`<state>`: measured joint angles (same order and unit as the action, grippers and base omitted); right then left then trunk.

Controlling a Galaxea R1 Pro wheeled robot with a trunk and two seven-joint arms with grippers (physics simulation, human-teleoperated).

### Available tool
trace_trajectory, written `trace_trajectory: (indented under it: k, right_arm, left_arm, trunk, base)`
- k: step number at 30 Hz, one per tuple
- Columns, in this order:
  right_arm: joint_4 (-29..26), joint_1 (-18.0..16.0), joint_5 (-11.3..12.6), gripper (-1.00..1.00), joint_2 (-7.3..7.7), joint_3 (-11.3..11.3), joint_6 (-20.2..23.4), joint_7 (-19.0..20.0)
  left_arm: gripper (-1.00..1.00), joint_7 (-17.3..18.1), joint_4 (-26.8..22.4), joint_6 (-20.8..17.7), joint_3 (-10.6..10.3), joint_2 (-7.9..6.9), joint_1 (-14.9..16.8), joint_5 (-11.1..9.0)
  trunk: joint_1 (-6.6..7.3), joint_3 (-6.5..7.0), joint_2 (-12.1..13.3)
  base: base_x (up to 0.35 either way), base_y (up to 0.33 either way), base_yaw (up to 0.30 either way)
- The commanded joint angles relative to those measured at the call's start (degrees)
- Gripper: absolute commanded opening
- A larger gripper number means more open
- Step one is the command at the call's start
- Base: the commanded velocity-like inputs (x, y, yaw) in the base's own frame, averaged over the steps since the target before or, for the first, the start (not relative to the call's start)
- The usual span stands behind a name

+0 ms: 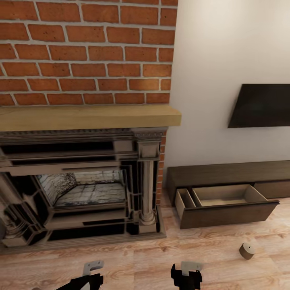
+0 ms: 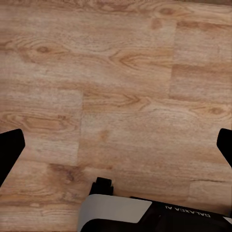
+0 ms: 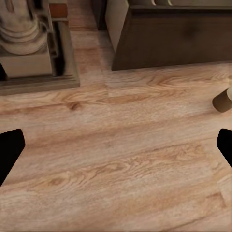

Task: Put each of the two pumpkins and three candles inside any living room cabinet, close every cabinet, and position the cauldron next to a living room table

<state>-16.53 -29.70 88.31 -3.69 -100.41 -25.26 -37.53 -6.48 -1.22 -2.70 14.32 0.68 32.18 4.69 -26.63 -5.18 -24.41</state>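
Left claw [image 2: 116, 150]: fingertips sit at opposite edges of the left wrist view, spread wide, nothing between them, bare wood floor [image 2: 121, 82] under it. Right claw [image 3: 116, 150]: same, spread wide and empty over the floor.

Head view: both claws at the bottom edge, left claw [image 1: 89, 276] bottom centre-left, right claw [image 1: 186, 276] bottom centre.

Count: one candle [image 1: 247, 250], lower right of the head view, on the floor in front of the cabinet [image 1: 209, 173], apart from it. It stands upright, long axis pointing up-right in the frame, wick end on that side. One drawer [image 1: 225, 211] is pulled open, right of centre; pale inside, two compartments (narrow one at left, wide one at right), both look empty. A second drawer front at the right edge is shut.

Fireplace [image 1: 80, 189] fills the left half of the head view, wooden mantel and brick above it. Dark screen [image 1: 262, 105] on the wall at upper right.

View differences: the right wrist view catches the candle [image 3: 223, 100] at its right edge, the drawer front [image 3: 174, 38] at top, and a fireplace column base at upper left. The left wrist view has floor plus part of the robot's own body.
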Motion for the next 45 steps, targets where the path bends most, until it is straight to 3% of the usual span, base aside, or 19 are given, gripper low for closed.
trace_trajectory:
  k: [1,45]
  right_arm:
    - [-0.08,-0.10,0.42,1.00,0.00,-0.49,-0.23,-0.26]
    - [-0.08,-0.10,0.37,1.00,0.00,-0.49,-0.23,-0.26]
  left_arm:
    - [1.00,-0.15,-0.10,-0.28,0.41,0.02,0.03,0.49]
    - [1.00,-0.11,-0.09,-0.28,0.45,0.14,0.00,0.50]
  trunk:
    - [-0.03,-0.15,-0.12]
    - [-0.03,-0.68,-0.12]
  base:
    - [0.000,0.336,0.000]
    - [0.000,0.336,0.000]
